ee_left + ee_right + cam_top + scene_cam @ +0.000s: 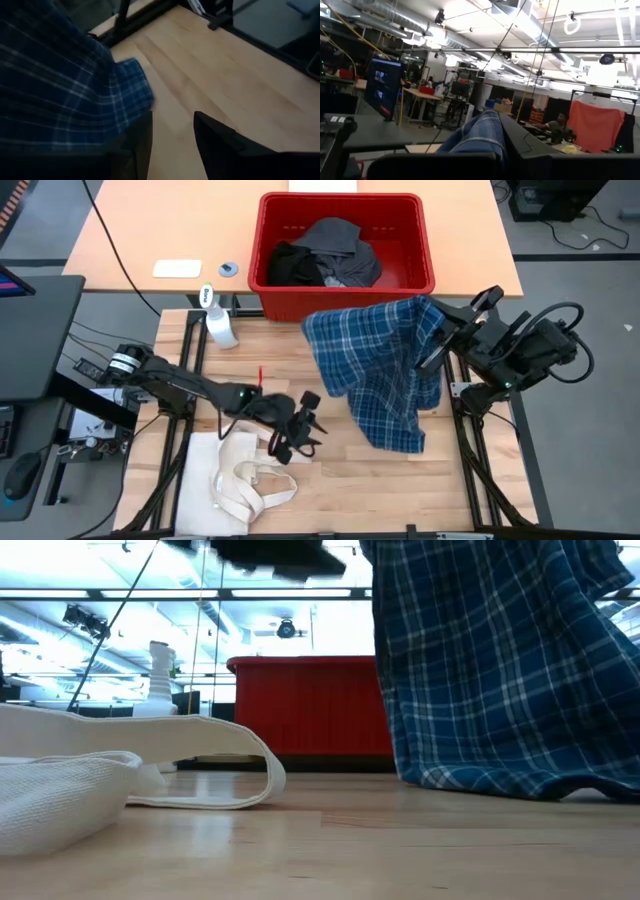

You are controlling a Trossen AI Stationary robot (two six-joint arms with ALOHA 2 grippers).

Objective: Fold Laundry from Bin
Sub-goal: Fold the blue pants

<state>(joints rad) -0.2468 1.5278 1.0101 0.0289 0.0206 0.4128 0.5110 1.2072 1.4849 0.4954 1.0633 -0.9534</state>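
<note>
Little of the task was judged done: only the blue plaid shirt (pixel 385 370) had been taken from the red bin (pixel 345 290) and was held up unfolded over the table (pixel 400 480), clamped in the right gripper (pixel 432 345), its hem brushing the wood — the dark garments (pixel 325 255) were left in the bin. The left gripper (pixel 305 425), fingers (pixel 215 145) apart and empty, was moving well above the table beside the shirt's edge. A cream tote bag (pixel 235 480) was spread over the near left of the table, where it was likely to crowd the folding space — a spray bottle (pixel 218 320) stood near the bin.
</note>
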